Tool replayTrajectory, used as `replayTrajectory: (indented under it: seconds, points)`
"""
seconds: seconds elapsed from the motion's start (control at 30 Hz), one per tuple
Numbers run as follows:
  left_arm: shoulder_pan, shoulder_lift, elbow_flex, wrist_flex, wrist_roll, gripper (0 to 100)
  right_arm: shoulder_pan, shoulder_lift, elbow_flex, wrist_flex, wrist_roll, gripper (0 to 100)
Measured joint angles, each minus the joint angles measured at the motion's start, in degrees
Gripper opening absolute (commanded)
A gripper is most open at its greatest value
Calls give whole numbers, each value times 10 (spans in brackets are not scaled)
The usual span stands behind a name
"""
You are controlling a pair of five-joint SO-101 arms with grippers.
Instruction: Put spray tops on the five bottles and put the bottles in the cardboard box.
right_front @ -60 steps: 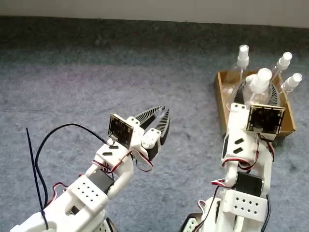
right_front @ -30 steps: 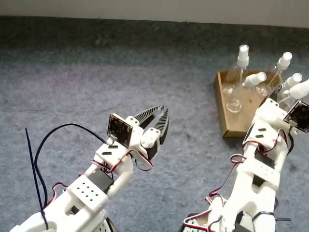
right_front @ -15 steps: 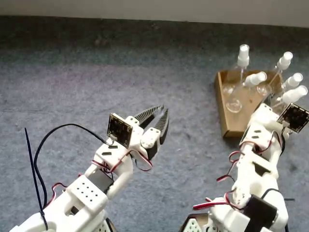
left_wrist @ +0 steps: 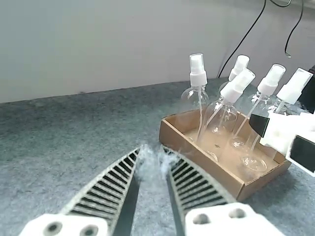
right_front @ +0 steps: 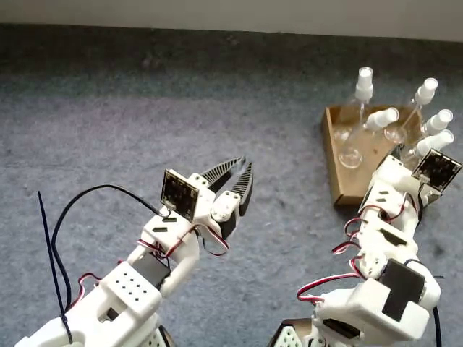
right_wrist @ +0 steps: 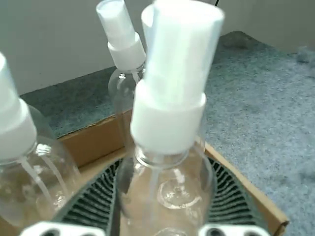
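The right pincer (right_wrist: 165,169) is closed around a clear bottle (right_wrist: 165,194). One finger sits on each side of the bottle's round body and presses on it. The bottle leans to the right. It has a white spray top (right_wrist: 172,73) on it. A thin tube hangs down inside from the top.

The bottle is at the corner of the cardboard box (right_front: 334,155) closest to the right arm. The brown wall of the box shows behind it and beside it. I cannot tell if the bottom of the bottle rests on the floor of the box.

Four other bottles (left_wrist: 216,115) are in the box. Each one has a white spray top. Some stand straight and some lean a little. They are close together, and two of them show just behind the held bottle in the right wrist view.

The left pincer (right_front: 246,163) is open a little. It holds nothing. It hangs over the grey worktop (right_front: 145,108), well apart from the box, and its tips point toward the box. The box sits on the worktop at the far right side.
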Motion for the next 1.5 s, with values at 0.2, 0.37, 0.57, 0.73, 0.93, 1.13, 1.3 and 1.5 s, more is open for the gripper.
replayTrajectory:
  seconds: [0.2,0.37,0.57,0.73,0.93,1.13,1.3,1.5]
  points:
    - [0,0,0,0,0,6,-4,21,-16,-2,29,116]
    - [0,0,0,0,0,6,-27,33,-16,-2,48,118]
    - [0,0,0,0,0,6,-27,33,-16,-2,48,164]
    - [0,0,0,0,0,6,-31,33,-16,-2,48,186]
    - [0,0,0,0,0,6,-31,33,-16,-2,48,238]
    - [0,0,0,0,0,6,-31,33,-16,-2,50,312]
    - [0,0,0,0,0,6,-39,33,-16,-2,52,317]
    - [0,0,0,0,0,6,-38,33,-16,-2,52,317]
